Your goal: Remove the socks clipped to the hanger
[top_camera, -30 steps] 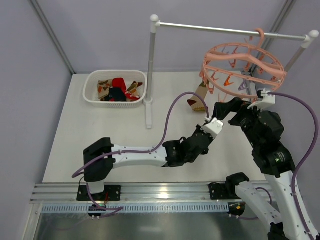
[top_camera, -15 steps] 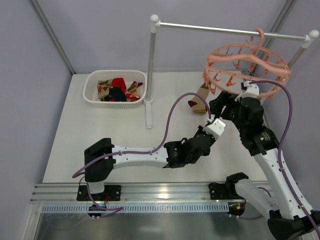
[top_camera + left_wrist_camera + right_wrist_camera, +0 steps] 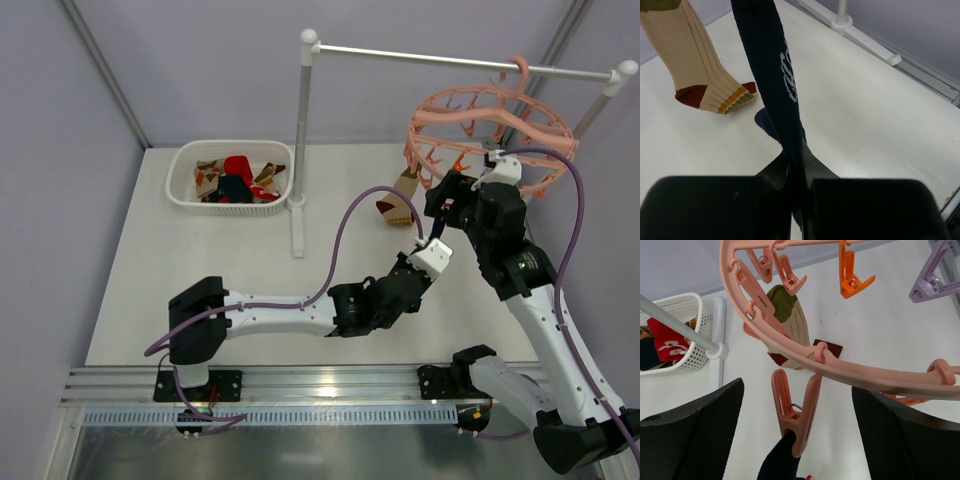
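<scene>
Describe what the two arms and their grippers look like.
Both the left arm and the right arm have white tubular links, chunky black joints and a white wrist block. A purple cable loops along each. The left gripper and the right gripper have broad matte-black fingers. Small pale markings are visible on the black joints.

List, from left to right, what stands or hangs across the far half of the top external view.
white basket → white stand's upright post → tan striped sock → pink ring hanger
</scene>
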Controlling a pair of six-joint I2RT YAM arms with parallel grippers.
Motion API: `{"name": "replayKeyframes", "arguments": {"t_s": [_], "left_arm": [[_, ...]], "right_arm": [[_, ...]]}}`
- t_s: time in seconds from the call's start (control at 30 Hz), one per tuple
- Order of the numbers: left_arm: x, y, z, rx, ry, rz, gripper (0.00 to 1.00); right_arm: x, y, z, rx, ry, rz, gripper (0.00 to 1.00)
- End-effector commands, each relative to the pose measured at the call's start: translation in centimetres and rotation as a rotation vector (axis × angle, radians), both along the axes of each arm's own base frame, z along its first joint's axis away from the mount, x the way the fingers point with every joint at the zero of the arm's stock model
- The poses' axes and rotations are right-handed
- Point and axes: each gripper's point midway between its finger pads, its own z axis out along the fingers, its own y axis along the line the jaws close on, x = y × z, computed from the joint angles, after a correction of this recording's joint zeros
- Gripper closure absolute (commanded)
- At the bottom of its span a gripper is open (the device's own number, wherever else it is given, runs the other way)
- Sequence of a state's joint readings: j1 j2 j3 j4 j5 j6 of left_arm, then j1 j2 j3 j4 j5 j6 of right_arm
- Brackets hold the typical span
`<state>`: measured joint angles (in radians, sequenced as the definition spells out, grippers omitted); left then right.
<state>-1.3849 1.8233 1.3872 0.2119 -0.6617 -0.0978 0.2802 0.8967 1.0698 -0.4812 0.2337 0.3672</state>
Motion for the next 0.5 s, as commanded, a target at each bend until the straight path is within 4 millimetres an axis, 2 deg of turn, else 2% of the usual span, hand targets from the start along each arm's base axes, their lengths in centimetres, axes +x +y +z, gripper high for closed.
{"name": "replayKeyframes", "arguments": {"t_s": [0.0,0.07,0.13,0.27,0.3,0.37,0.4,0.43,0.47], "left_arm": [[-0.8,-0.7,1.9,-0.065,0.001,-0.02,1.0],[-0.8,-0.7,1.8,-0.066,0.004,-0.021,1.0],[-0.9,-0.7,1.8,-0.067,0.005,-0.022,1.0],[-1.1,-0.6,1.9,-0.073,0.008,-0.029,1.0],[-1.0,-0.6,1.8,-0.07,0.008,-0.028,1.0],[-1.1,-0.6,1.7,-0.067,0.008,-0.029,1.0],[-1.1,-0.6,1.5,-0.064,0.009,-0.028,1.0],[-1.1,-0.7,1.5,-0.064,0.009,-0.028,1.0],[-1.0,-0.6,1.4,-0.061,0.009,-0.026,1.0]], "right_arm": [[0.6,-0.6,2.7,-0.006,-0.08,-0.039,0.18],[0.7,-0.7,2.7,-0.012,-0.081,-0.042,0.25],[1.1,-0.7,2.6,-0.019,-0.074,-0.049,0.27],[1.7,-0.9,2.3,-0.03,-0.067,-0.062,0.47],[1.7,-0.9,2.3,-0.03,-0.068,-0.067,0.62],[1.8,-1.0,2.4,-0.03,-0.075,-0.073,0.77],[1.8,-1.1,2.4,-0.029,-0.075,-0.075,0.91],[1.8,-1.1,2.5,-0.028,-0.08,-0.078,0.96],[1.8,-1.2,2.7,-0.028,-0.088,-0.082,0.96]]}}
